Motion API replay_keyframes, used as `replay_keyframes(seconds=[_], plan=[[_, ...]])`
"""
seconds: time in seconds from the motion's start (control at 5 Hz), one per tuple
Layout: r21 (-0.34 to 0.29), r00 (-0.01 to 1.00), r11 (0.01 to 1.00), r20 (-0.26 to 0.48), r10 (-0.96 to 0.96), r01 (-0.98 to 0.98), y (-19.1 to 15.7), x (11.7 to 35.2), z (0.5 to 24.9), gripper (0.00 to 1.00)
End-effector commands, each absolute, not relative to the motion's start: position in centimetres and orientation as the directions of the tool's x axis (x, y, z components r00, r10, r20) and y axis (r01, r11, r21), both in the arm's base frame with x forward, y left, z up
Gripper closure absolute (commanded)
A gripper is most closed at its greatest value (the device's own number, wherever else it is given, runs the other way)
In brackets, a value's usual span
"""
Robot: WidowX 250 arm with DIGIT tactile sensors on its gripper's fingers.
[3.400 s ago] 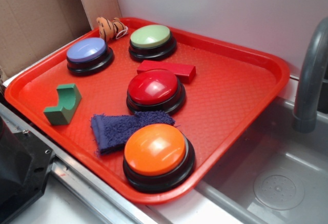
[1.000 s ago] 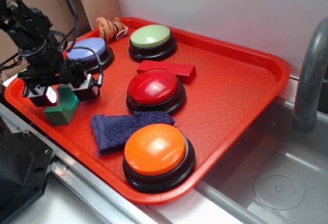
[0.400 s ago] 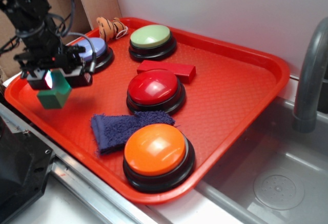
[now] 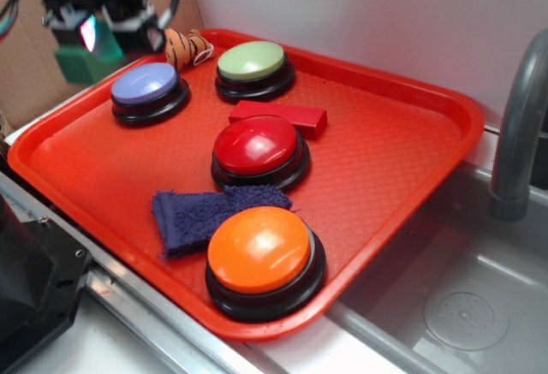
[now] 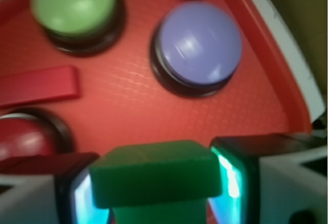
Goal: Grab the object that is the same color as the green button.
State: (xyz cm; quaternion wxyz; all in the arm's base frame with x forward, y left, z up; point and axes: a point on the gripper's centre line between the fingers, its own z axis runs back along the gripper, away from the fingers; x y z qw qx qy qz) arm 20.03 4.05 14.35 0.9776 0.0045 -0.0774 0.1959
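Nearest the exterior camera, the orange button (image 4: 265, 258) sits at the front edge of the red tray (image 4: 402, 169), with the blue cloth (image 4: 201, 216) just beside it on the side away from the sink (image 4: 454, 288). Beyond the orange button come the red button (image 4: 259, 151), then the red rectangular block (image 4: 278, 117), then the green button (image 4: 253, 68) and the lilac button (image 4: 148, 90) toward the tray's back rim. A striped toy (image 4: 184, 46) lies by the back corner. Farthest, above that corner and well clear of the tray floor, the tool (image 4: 94, 27) is clamped on the dark-green block (image 4: 86, 56); the wrist view shows the block (image 5: 156, 175) squeezed between both pads. Judging by this, the grab looks done, with nothing evident left except holding on.
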Motion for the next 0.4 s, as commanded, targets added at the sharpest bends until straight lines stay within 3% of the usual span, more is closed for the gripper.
replay_keyframes(seconds=[0.0,0.2], plan=[[-0.088,0.92,0.959,0.272,0.283,-0.269,1.4,20.05,21.2,1.0],[-0.066,0.907,0.944,0.261,0.329,-0.323,1.95,20.0,20.54,1.0]])
